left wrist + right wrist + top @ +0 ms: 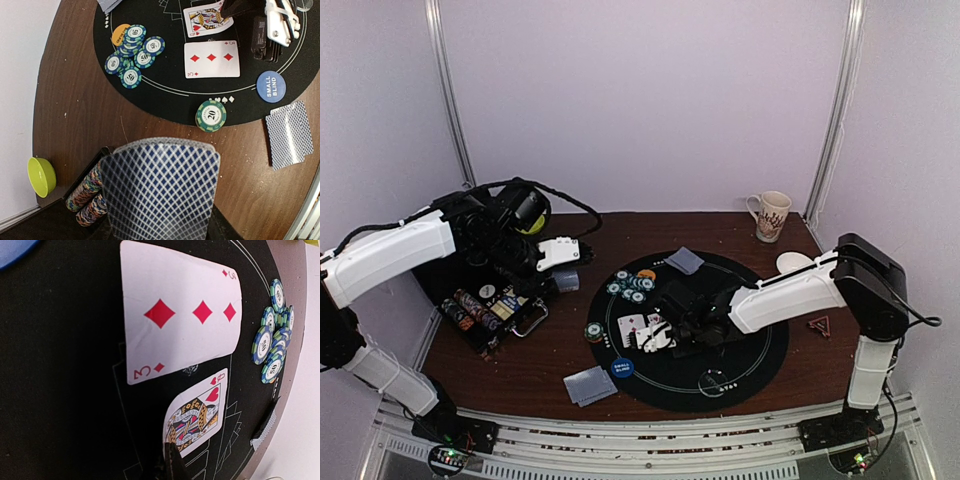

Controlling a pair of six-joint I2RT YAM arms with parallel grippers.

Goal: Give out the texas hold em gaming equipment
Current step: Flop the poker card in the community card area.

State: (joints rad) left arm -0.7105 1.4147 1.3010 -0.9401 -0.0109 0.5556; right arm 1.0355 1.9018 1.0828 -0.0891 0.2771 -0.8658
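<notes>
My left gripper (565, 272) holds a deck of blue-backed cards (162, 190) above the table's left side; the deck hides its fingers. My right gripper (172, 462) is shut, its tips touching the near corner of a face-up queen of hearts (197, 415) that lies flat on the black mat (750, 350). Beside the queen lies a three of diamonds (211, 59). A cluster of teal chips (131, 52) and an orange disc (119, 34) sit on the mat's far left. One green chip (211, 115) lies at its left edge and a blue small-blind disc (271, 86) at its near left edge.
Two face-down cards (590, 385) lie by the mat's near left, another pair (685, 260) at its far edge. An open chip case (485, 310) stands at the left, with a green bowl (41, 176) near it. A mug (770, 215) stands at the far right.
</notes>
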